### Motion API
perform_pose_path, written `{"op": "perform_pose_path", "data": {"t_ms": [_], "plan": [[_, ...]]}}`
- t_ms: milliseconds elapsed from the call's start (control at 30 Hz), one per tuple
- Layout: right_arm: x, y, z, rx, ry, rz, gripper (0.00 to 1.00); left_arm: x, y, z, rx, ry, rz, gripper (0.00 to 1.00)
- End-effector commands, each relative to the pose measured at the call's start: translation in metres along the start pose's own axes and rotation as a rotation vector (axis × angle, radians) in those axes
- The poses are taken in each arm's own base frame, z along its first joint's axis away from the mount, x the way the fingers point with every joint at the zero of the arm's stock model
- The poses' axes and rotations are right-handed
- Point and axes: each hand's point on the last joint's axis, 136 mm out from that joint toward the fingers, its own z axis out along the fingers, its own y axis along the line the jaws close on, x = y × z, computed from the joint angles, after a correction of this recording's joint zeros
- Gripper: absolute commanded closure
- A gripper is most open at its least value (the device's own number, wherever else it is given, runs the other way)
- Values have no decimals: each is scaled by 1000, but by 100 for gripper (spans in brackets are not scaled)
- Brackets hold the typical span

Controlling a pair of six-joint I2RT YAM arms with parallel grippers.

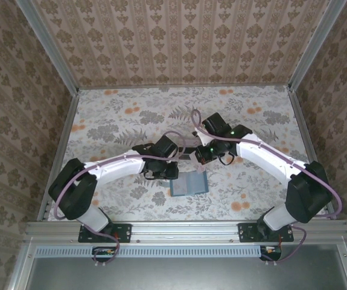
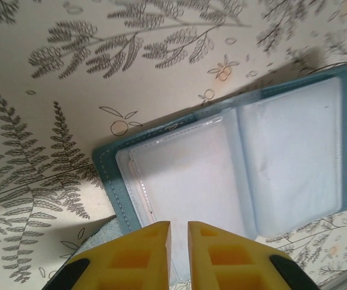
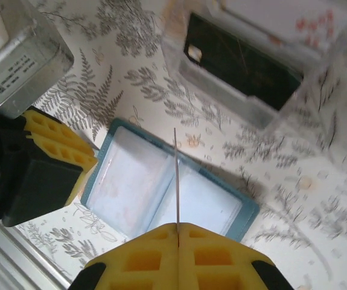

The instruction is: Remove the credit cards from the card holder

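— What lies nearest the arm bases?

— The card holder (image 1: 188, 184), open flat like a book on the flowered table (image 1: 119, 115), both teal panels facing up. Its clear sleeves look pale; whether a card sits inside them I cannot tell.

— And the left gripper (image 2: 179, 232)?

— It hangs over the holder's left edge. Its yellow fingers stand only a narrow slit apart, and nothing shows between them.

— The right one?

— The right gripper (image 3: 178, 228) is just beyond the holder's far edge, fingers pressed together on a thin card (image 3: 176, 175). The card is seen edge-on, as a fine line rising from the fingertips, clear of the sleeves below.

— What is farther out?

— Beyond the holder stands a clear plastic box (image 3: 233, 103). A dark card (image 3: 239, 63) is inside it. Past that, at the box's far side, is a pale card with reddish marks (image 3: 288, 18); it is blurred, and I cannot tell whether it lies in the box or on its rim.
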Motion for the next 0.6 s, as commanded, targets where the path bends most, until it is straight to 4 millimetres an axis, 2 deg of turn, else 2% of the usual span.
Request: {"op": "perform_pose_path", "data": {"t_ms": [0, 100, 200, 300, 567], "plan": [[0, -11, -5, 57, 52, -320, 94, 1, 13, -7, -17, -36, -31, 83], [-13, -13, -8, 79, 40, -504, 100, 5, 22, -11, -24, -43, -55, 83], [-29, -16, -11, 95, 30, -625, 100, 9, 28, -13, -26, -47, -70, 83], [-43, -17, -11, 85, 37, -699, 100, 12, 33, -14, -29, -51, -83, 82], [-60, -26, 3, 68, 138, -858, 100, 19, 41, -16, -35, -49, -104, 82]]}}
